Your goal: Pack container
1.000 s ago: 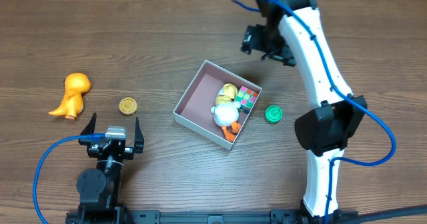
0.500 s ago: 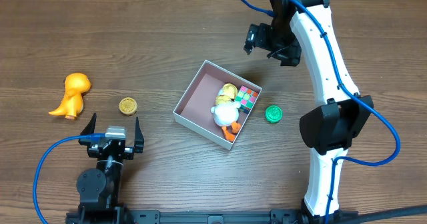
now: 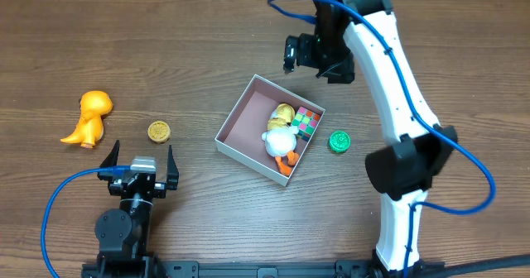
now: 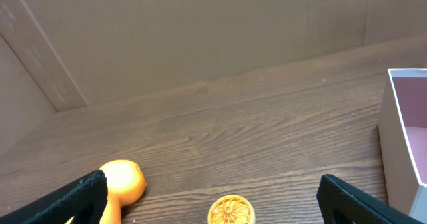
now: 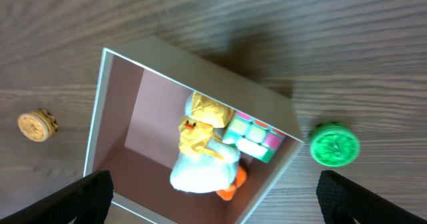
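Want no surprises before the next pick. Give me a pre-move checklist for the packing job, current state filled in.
1. The left gripper is open and empty: ok.
2. The right gripper is open and empty: ok.
3. Free floor in the container: ok. The duck and colour cube crowd one corner.
4. All toys packed: not ok. The orange dinosaur, gold disc and green disc lie on the table.
5. Green disc apart from the container wall: ok.
6. Nothing between the left gripper and the gold disc: ok.
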Robot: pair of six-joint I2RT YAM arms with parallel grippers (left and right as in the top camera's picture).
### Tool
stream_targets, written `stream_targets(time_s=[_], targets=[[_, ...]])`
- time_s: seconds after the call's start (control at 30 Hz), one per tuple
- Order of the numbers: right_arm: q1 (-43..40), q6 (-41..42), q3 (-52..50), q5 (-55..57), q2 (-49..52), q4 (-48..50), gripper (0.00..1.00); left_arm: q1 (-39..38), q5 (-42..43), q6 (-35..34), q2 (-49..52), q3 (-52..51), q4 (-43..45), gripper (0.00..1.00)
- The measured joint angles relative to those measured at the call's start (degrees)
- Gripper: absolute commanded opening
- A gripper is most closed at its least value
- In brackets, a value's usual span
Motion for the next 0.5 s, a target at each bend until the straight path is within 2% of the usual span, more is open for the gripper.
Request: stream_targets(time_s=[0.27,0.5], targets=[[-3.28,0.9,-3.02,6.97,-16.76,0.28,1.0,0.0,0.02,0.0,0.0,0.0,0.0,1.0],[-10.34,5.07,-18.21,10.23,-31.08,-0.15,1.0,0.0,0.02,0.0,0.0,0.0,-0.02,1.0]])
